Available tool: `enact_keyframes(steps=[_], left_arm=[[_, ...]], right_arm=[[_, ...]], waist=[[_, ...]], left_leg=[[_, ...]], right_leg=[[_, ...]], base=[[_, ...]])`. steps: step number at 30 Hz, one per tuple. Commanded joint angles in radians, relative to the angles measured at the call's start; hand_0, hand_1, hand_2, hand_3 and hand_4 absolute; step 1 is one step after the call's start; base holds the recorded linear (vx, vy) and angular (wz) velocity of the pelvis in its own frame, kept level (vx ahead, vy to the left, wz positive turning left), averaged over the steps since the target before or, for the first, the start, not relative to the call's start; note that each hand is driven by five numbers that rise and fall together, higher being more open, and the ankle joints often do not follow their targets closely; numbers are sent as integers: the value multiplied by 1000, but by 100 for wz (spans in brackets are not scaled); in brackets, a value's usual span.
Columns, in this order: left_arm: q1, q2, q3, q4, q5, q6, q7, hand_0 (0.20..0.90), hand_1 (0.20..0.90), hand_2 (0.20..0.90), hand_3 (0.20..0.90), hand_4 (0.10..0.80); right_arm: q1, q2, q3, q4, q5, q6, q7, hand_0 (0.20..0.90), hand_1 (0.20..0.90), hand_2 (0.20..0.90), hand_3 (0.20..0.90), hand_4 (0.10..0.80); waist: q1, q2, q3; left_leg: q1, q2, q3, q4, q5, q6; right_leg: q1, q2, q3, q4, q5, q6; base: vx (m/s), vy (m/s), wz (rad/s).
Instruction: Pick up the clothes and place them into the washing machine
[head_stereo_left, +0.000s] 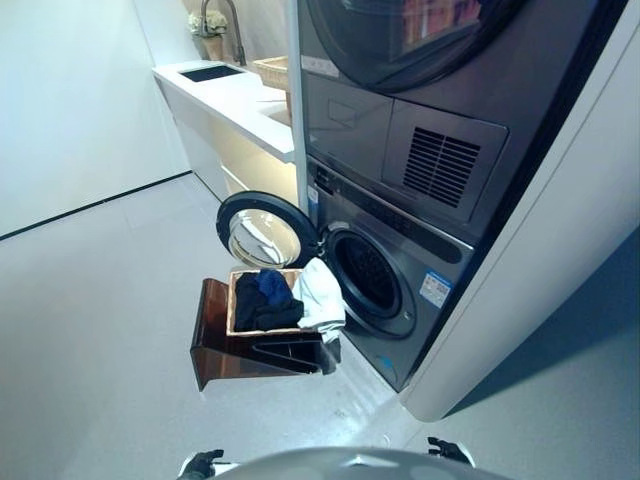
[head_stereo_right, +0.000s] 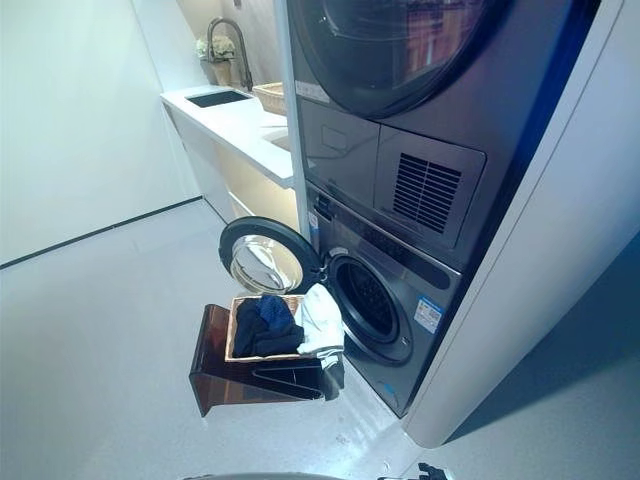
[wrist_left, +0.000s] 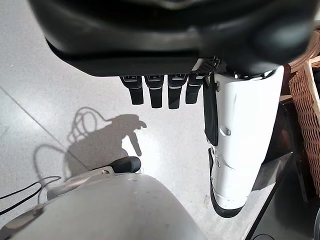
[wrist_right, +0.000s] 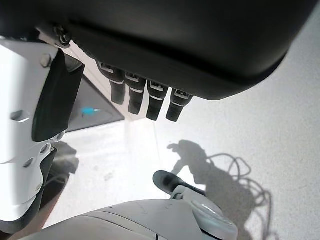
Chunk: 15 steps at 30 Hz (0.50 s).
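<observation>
A wicker basket (head_stereo_left: 233, 300) sits on a brown stand (head_stereo_left: 210, 340) in front of the washing machine (head_stereo_left: 400, 300). In it lie dark and blue clothes (head_stereo_left: 265, 298), and a white cloth (head_stereo_left: 320, 295) hangs over its edge nearest the drum. The round door (head_stereo_left: 262, 232) is swung open and the drum opening (head_stereo_left: 366, 275) is dark. My left hand (head_stereo_left: 200, 463) and right hand (head_stereo_left: 450, 450) hang low at the view's bottom, far from the basket. Both wrist views show straight fingers (wrist_left: 155, 92) (wrist_right: 135, 97) over bare floor, holding nothing.
A dryer (head_stereo_left: 420, 80) is stacked above the washer. A white counter (head_stereo_left: 225, 95) with a sink, tap, flowers and a small wicker tray (head_stereo_left: 272, 70) runs along the back left wall. Grey floor (head_stereo_left: 100, 330) stretches to the left.
</observation>
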Motion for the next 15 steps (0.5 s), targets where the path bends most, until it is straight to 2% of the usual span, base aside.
enact_keyframes(steps=[1,5,11,15], left_arm=[[-77,-33,28,54,2,-20,1,900,900,900,900,800],[-86,-27,31,56,-8,-20,8,900,900,900,900,800],[-100,-30,24,49,-12,-22,9,900,900,900,900,800],[-112,-35,15,37,-18,-21,15,900,900,900,900,800]], right_arm=[[-91,-26,-25,56,-10,-11,-27,900,900,900,900,800],[-105,-28,-27,47,2,-14,-33,900,900,900,900,800],[-110,-31,-31,45,15,-15,-36,900,900,900,900,800],[-118,-41,-31,49,-3,-11,-59,900,900,900,900,800]], waist=[[-13,-34,38],[-20,-28,53],[-19,-31,55],[-21,-29,68]], left_leg=[[14,-48,-17,-2,-65,-23],[2,-38,-24,-2,-53,-24],[-2,-32,-33,-2,-39,-34],[-5,-22,-30,15,-42,-38]], right_leg=[[54,28,18,19,-88,-9],[-3,45,23,87,-111,-23],[24,49,3,38,-106,-26],[18,57,8,60,-122,-39]], base=[[0,0,0],[-23,-25,1],[27,-70,7],[26,-64,8]])
